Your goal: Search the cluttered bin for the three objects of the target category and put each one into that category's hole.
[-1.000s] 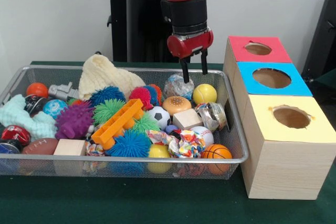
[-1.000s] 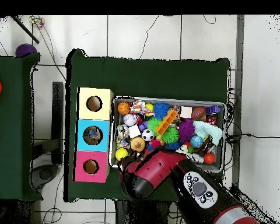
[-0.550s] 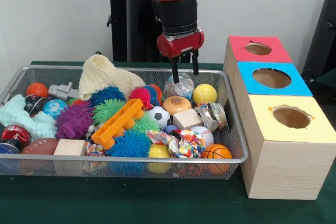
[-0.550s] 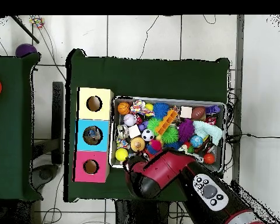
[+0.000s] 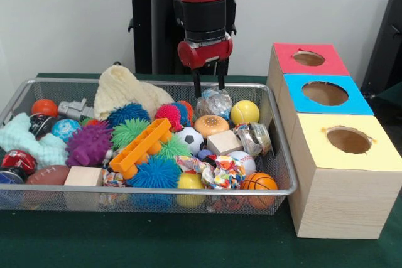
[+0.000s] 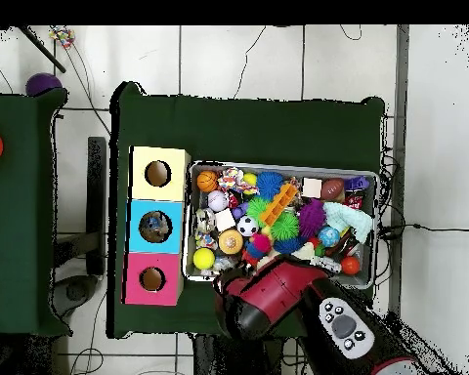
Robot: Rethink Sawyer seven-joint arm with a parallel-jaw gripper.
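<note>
Since a second ago the red and black gripper (image 5: 208, 86) has slid along the far rim of the silver wire-mesh bin (image 5: 280, 167), away from the three-coloured wooden box with holes (image 5: 326, 155). Its two dark fingers hang spread, holding nothing, just above the crinkled silvery foil ball (image 5: 214, 103). Beside that lies a yellow tennis ball (image 5: 245, 112). Open air surrounds the fingers; toys crowd the bin below.

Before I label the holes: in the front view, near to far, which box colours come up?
yellow box → blue box → red box
</note>
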